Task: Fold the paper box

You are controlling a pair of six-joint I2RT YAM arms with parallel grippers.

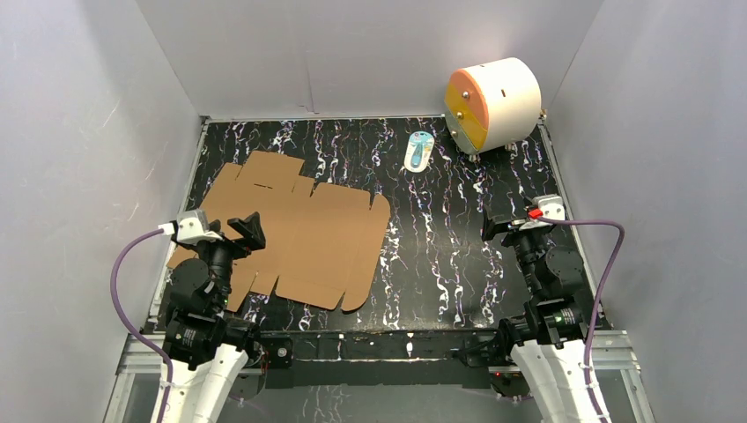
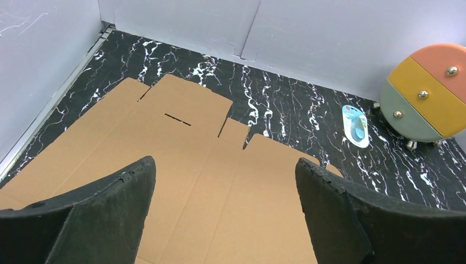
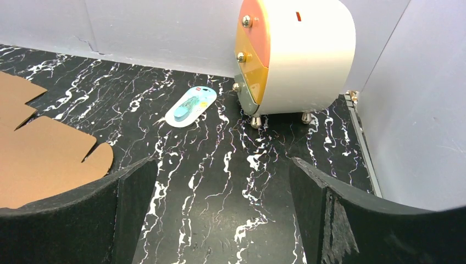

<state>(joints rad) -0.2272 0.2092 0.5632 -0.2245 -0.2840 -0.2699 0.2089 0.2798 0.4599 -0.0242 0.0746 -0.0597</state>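
The paper box (image 1: 308, 233) is a flat brown die-cut cardboard sheet with flaps and tabs, lying unfolded on the left half of the black marbled table (image 1: 440, 256). My left gripper (image 1: 234, 231) hovers over the sheet's near left part, jaws wide open and empty. In the left wrist view the cardboard (image 2: 220, 187) fills the space under the left gripper (image 2: 224, 163). My right gripper (image 1: 504, 226) is open over bare table on the right, well away from the sheet. In the right wrist view the right gripper (image 3: 222, 163) holds nothing, and the sheet's rounded flap (image 3: 49, 159) lies at far left.
A white-and-orange cylinder (image 1: 491, 104) with small knobs stands on short feet in the back right corner. A small blue-and-white packet (image 1: 418, 151) lies just left of it. Grey walls (image 1: 79, 132) close in the table on three sides.
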